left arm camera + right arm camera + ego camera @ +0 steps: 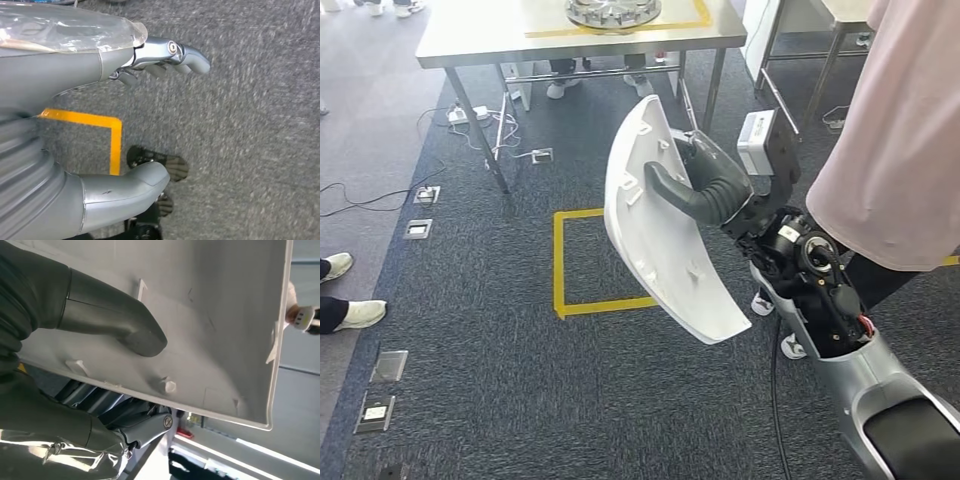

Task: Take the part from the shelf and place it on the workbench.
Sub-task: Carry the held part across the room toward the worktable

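Head view: even bright indoor light, sharp. Glare on the white part (663,225) by the right hand (712,185). Left wrist view: carpet (245,125) beyond the left hand (113,65) smeared with blur.

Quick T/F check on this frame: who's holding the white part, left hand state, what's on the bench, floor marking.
1. The right hand holds the white part. True.
2. The white part lies on the workbench. False: it is held in the air above the carpet.
3. The left hand holds nothing, fingers apart. True.
4. The workbench is bare. False: a round metal piece sits on it.
5. A yellow tape square marks the carpet. True.
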Action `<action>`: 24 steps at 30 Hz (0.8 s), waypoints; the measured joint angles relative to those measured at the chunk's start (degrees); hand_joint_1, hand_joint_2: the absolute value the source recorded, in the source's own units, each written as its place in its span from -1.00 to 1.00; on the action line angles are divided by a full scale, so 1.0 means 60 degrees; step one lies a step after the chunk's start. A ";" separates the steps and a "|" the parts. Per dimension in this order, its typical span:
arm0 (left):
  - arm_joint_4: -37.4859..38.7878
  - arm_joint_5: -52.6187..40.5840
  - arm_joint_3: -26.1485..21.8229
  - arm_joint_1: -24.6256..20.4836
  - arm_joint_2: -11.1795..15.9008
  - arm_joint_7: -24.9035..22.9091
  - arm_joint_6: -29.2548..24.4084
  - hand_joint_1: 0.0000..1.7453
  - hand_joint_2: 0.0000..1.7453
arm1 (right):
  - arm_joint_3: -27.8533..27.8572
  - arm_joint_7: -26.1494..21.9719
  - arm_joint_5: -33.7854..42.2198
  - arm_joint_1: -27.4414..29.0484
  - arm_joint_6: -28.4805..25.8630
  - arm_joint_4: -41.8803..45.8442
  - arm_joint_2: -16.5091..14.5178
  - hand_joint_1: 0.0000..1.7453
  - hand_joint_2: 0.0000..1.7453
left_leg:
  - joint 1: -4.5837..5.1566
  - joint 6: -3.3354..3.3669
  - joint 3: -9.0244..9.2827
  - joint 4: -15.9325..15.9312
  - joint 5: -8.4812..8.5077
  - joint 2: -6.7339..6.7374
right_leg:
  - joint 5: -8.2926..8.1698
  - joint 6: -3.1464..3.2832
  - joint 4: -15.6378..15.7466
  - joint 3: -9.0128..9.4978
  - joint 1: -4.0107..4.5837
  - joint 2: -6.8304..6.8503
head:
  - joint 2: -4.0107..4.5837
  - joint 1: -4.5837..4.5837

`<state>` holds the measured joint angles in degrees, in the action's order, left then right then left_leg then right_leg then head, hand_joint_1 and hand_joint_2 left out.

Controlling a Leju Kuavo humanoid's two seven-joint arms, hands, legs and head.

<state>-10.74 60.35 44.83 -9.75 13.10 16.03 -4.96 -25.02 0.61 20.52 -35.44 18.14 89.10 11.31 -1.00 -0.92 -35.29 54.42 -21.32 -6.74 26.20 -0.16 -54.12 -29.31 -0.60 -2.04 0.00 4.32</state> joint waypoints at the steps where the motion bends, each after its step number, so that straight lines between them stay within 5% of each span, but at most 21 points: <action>1: 0.0001 -0.0002 0.0002 0.0007 0.0006 0.0000 0.0001 -1.00 1.00 | 0.0001 0.0002 0.0000 -0.0012 -0.0002 0.0001 -0.0004 1.00 1.00 | 0.0020 -0.0051 -0.0086 0.0154 -0.0108 0.0188 | -0.0043 0.0047 0.0058 0.0048 -0.0021 0.0110 | 0.0000 -0.0050; 4: 0.0001 -0.0011 0.0006 -0.0031 0.0007 -0.0013 0.0005 -1.00 1.00 | 0.0006 0.0010 0.0000 -0.0036 -0.0014 -0.0002 -0.0008 1.00 1.00 | 0.0011 -0.0189 -0.0846 0.1741 -0.0931 0.0907 | -0.0113 0.0162 0.0138 0.0085 -0.0028 0.0407 | 0.0000 -0.0250; 6: 0.0001 -0.0013 0.0011 -0.0042 -0.0007 -0.0031 0.0019 -1.00 1.00 | 0.0000 0.0017 -0.0010 -0.0025 -0.0016 -0.0012 -0.0008 1.00 1.00 | -0.0034 -0.0265 -0.1320 0.2728 -0.1241 0.1013 | -0.0109 0.0179 0.0135 0.0070 -0.0023 0.0558 | 0.0000 -0.0342; 7: 0.0001 -0.0014 0.0013 -0.0042 -0.0013 -0.0041 0.0029 -1.00 1.00 | -0.0003 0.0022 -0.0026 -0.0020 -0.0024 -0.0019 -0.0008 1.00 1.00 | -0.0053 -0.0289 -0.1316 0.2740 -0.1156 0.1040 | -0.0103 0.0173 0.0133 0.0067 -0.0026 0.0623 | 0.0000 -0.0388; 10: 0.0001 -0.0019 0.0015 -0.0054 0.0001 -0.0089 0.0054 -1.00 1.00 | 0.0001 0.0044 -0.0091 -0.0021 -0.0077 -0.0033 -0.0008 1.00 1.00 | -0.0091 -0.0293 -0.0345 0.0989 -0.0384 0.1171 | -0.0040 0.0076 0.0076 0.0060 -0.0010 0.0749 | 0.0000 -0.0482; 12: 0.0001 -0.0026 0.0015 -0.0081 0.0009 -0.0142 0.0065 -1.00 1.00 | 0.0008 0.0060 -0.0148 -0.0035 -0.0127 -0.0032 -0.0007 1.00 1.00 | -0.0091 -0.0177 0.0112 0.0134 -0.0180 0.1239 | 0.0029 -0.0017 0.0003 0.0020 0.0044 0.0770 | 0.0000 -0.0486; 15: 0.0001 -0.0035 0.0017 -0.0100 0.0003 -0.0201 0.0118 -1.00 1.00 | 0.0010 0.0090 -0.0187 -0.0042 -0.0165 -0.0033 -0.0003 1.00 1.00 | -0.0060 -0.0038 0.0162 0.0039 -0.0214 0.1216 | 0.0073 0.0175 -0.0014 0.0016 0.0080 0.0764 | 0.0000 -0.0371; 16: 0.0001 -0.0037 0.0017 -0.0104 0.0003 -0.0211 0.0137 -1.00 1.00 | 0.0007 0.0102 -0.0186 -0.0043 -0.0171 -0.0033 -0.0003 1.00 1.00 | -0.0011 0.0016 0.0160 0.0062 -0.0247 0.1206 | 0.0063 0.0159 0.0025 0.0044 0.0060 0.0777 | 0.0000 -0.0346; 19: 0.0001 -0.0040 0.0017 -0.0105 0.0012 -0.0231 0.0158 -1.00 1.00 | 0.0006 0.0126 -0.0183 -0.0052 -0.0187 -0.0032 -0.0003 1.00 1.00 | 0.0020 0.0228 0.0198 0.0049 -0.0293 0.1172 | 0.0131 -0.0223 0.0048 0.0088 -0.0015 0.0764 | 0.0000 -0.0340; 23: 0.0001 -0.0036 0.0017 -0.0116 0.0001 -0.0234 0.0163 -1.00 1.00 | 0.0010 0.0128 -0.0182 -0.0051 -0.0205 -0.0037 -0.0001 1.00 1.00 | 0.0070 0.0253 0.0289 0.0066 -0.0330 0.1140 | 0.0077 0.0156 0.0021 0.0091 -0.0013 0.0611 | 0.0000 -0.0179; 24: 0.0001 -0.0036 0.0017 -0.0122 -0.0001 -0.0234 0.0163 -1.00 1.00 | 0.0007 0.0129 -0.0182 -0.0044 -0.0208 -0.0038 -0.0001 1.00 1.00 | 0.0089 0.0261 0.0290 0.0076 -0.0344 0.1134 | 0.0131 0.0110 0.0062 0.0123 -0.0029 0.0611 | 0.0000 -0.0170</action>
<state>-10.73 60.13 44.94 -10.48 13.09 14.62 -3.98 -24.98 1.39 19.43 -35.70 16.89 88.87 11.30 -0.47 0.65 -33.55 54.88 -23.38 0.07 26.98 0.50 -53.75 -28.57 -0.78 1.63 0.00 3.30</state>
